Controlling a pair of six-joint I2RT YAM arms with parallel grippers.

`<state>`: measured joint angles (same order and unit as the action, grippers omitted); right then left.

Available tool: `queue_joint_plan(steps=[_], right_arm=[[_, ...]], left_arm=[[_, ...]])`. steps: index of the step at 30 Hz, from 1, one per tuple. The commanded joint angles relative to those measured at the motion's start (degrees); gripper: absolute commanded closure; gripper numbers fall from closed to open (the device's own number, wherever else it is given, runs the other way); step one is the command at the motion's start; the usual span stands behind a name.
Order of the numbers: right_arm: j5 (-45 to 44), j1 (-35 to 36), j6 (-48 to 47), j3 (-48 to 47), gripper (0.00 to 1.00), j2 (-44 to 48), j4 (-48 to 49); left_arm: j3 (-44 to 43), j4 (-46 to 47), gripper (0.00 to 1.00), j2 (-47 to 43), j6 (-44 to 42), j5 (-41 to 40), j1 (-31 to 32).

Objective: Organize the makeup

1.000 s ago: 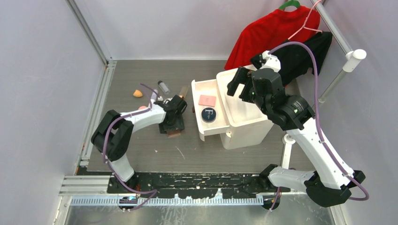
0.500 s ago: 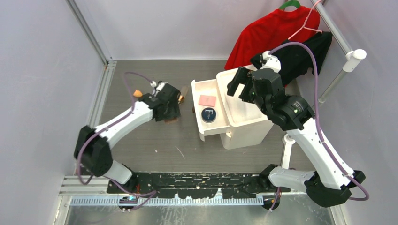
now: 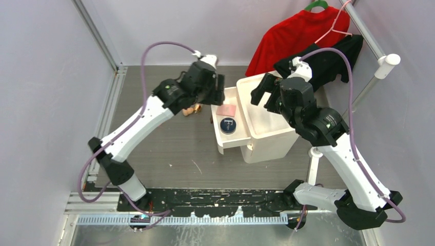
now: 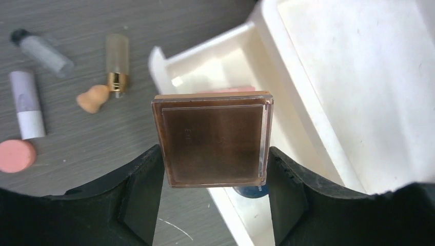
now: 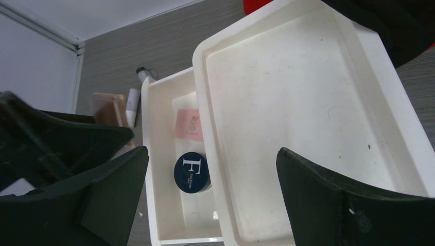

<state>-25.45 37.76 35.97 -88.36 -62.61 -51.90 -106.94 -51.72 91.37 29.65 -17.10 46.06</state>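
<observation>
The left end effector grips the palette by its edges, raised just beside the open drawer, probably to join the compact. The right end effector hangs open above the box.

the grey wood-grain desk is carrying a white drawer unit toward its right side. beside the unit, five small items are lying loose: a clear vial, a white tube, a gold-brown bottle just beside an orange sponge, and a pink sponge just beside the tube's end.
</observation>
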Motion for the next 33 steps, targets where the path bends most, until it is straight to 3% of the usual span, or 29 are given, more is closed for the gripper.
queue_joint_plan(steps=[1,7,8,11,14,21,28,33], right_arm=[[-2.3,0.1,0.6,-0.5,0.0,2.1,1.1],[-2.5,0.1,0.7,-0.8,0.0,2.6,-0.3],[-2.4,0.1,0.7,-0.8,0.0,2.7,-0.4],[-2.8,0.1,0.7,-0.7,0.0,2.9,-0.6],[-2.9,0.1,0.6,-0.8,0.0,2.7,-0.7],[-2.4,0.1,0.7,0.3,0.0,2.7,0.1],[-1.7,0.1,0.3,0.5,0.0,2.2,1.1],[-0.5,0.1,-0.1,0.1,0.0,1.4,0.8]], left_arm=[[-5.1,-1.5,0.54,5.5,-4.6,3.2,3.3],[-7.8,0.1,0.51,9.8,-4.8,5.3,4.2],[-7.8,0.2,0.45,10.2,-4.6,5.2,4.2],[-8.6,-0.1,0.12,11.0,-4.6,5.1,4.1],[-9.7,-0.4,0.01,10.8,-5.0,5.2,4.2],[-5.9,-2.2,0.01,4.2,-6.0,-2.8,1.8],[13.5,-4.1,0.01,-3.5,0.5,1.2,-16.9],[26.3,0.9,0.01,-5.5,1.4,3.7,-29.1]])
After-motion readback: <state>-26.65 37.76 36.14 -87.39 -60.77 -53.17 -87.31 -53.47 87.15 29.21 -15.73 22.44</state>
